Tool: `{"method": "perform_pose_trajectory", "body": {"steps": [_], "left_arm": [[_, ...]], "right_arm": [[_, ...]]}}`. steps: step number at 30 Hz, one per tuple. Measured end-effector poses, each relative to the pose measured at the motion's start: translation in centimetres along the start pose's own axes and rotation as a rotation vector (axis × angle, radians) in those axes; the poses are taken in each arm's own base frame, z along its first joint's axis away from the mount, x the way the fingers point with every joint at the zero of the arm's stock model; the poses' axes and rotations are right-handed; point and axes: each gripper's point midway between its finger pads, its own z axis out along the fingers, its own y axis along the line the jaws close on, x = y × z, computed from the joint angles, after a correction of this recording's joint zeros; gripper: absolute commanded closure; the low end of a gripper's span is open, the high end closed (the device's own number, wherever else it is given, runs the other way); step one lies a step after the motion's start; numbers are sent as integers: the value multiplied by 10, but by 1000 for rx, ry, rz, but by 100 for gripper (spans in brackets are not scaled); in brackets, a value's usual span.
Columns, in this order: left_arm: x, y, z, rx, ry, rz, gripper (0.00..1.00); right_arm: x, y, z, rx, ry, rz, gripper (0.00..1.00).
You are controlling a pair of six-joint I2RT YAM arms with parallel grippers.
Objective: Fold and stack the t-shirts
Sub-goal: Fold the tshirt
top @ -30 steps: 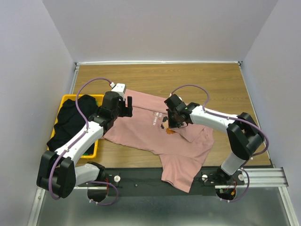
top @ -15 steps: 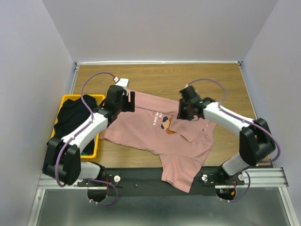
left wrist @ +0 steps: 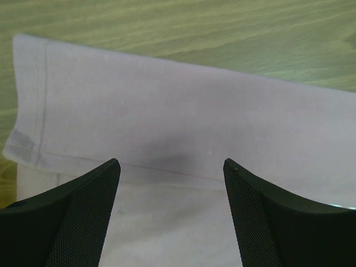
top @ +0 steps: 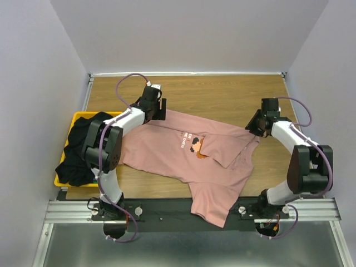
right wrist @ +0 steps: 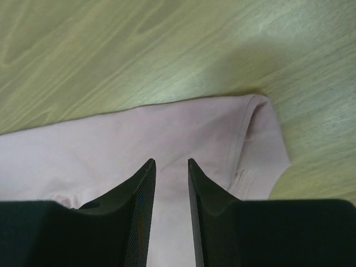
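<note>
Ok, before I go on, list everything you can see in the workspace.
pink t-shirt: one, dusty pink with pixel face print, spread mid-table, lapping over the near edge
black t-shirt: one, black, heaped in the basket
basket: one, yellow, table's left side
table: one, brown wood
rail: one, grey metal, near edge
left end effector: one, black, open, over the pink t-shirt's far-left corner
right end effector: one, black, slightly open, over its right corner

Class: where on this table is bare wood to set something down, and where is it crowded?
Free: the table strip between the back wall and the pink shirt; a patch between it and the right arm. Crowded: the middle under that shirt; the left edge, with the basket holding a black shirt.
</note>
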Motion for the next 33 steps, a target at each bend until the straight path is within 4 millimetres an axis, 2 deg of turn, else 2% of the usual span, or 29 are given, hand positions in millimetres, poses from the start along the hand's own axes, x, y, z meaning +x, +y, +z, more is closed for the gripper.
{"method": "perform_pose_trajectory", "body": {"steps": [2,5,8,12,16,29,31,33], "left_arm": [[16,11,14,-26,58,-11,18],[28,23,26,-52,109,-28,18],[26,31,37,-65,122,-46,18],[23,36,47,-68,132,-63,18],[17,38,58,-57,140,-85,18],[-37,31,105,-12,86,-139,18],[-43,34,106,-13,81,-150,18],[-47,39,104,-19,73,-161,18]], "right_arm": [[6,-9,12,8,27,22,64],[17,-31,29,37,67,69,64],[22,-45,39,51,96,108,64],[8,-46,48,30,73,130,64],[-18,-40,67,19,46,123,64],[-144,4,158,-61,-117,-49,64],[-155,8,163,-66,-132,-72,63],[-155,7,162,-60,-124,-82,63]]}}
